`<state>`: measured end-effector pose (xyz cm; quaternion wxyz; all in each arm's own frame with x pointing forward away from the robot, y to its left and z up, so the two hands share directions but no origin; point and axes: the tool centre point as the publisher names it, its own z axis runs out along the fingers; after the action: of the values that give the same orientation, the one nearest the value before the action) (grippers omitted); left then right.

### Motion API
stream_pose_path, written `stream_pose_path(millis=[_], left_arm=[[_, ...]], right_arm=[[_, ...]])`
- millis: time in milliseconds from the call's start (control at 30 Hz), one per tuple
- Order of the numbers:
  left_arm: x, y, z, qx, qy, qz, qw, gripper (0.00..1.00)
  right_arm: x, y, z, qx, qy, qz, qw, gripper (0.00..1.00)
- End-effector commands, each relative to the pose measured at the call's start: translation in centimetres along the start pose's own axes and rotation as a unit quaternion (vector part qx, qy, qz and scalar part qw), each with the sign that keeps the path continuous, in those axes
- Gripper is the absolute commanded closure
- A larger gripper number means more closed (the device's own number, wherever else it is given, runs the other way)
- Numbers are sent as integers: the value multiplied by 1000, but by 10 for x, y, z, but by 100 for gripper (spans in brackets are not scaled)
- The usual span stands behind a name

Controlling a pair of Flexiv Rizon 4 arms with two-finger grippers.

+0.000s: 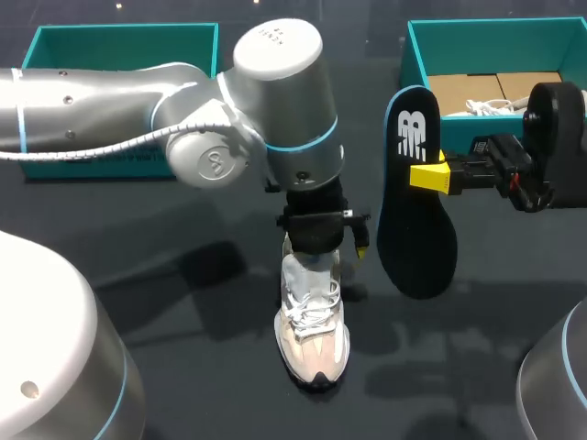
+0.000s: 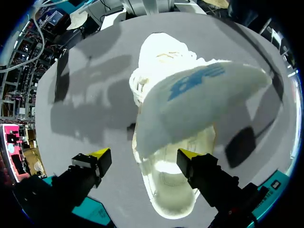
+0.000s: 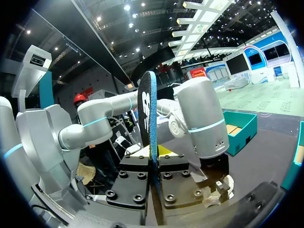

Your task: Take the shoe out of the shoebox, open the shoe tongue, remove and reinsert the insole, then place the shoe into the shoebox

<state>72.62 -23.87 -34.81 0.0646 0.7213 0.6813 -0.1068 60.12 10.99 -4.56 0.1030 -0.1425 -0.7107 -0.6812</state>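
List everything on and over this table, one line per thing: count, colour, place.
white and beige lace-up sneaker: one, white and beige, standing on the table under the left gripper.
flat dark insole with a white logo: one, blue-black, held on edge above the table, right of the sneaker.
open teal cardboard shoebox parts: two, teal; one at the far left, one at the far right holding a brown cardboard lining and something white I cannot identify.
dark table: one, dark grey, under everything.
left gripper: one, black with yellow tips, open, one finger over the sneaker's heel end, the other out to the side of the sneaker.
right gripper: one, black with yellow tips, shut on the insole.
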Motion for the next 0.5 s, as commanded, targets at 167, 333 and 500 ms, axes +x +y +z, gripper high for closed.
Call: stream_pose_path(millis=[167,333,500], left_arm=[[29,-4,-73,-28,-135,-12,990,0],[28,5,-104,-35,-210,-23,977,0],[22,14,-127,-30,-268,-19,963,0]], right_arm=[[0,-1,2,1,0,0,1000,100],[0,-1,2,1,0,0,1000,100],[0,-1,2,1,0,0,1000,100]])
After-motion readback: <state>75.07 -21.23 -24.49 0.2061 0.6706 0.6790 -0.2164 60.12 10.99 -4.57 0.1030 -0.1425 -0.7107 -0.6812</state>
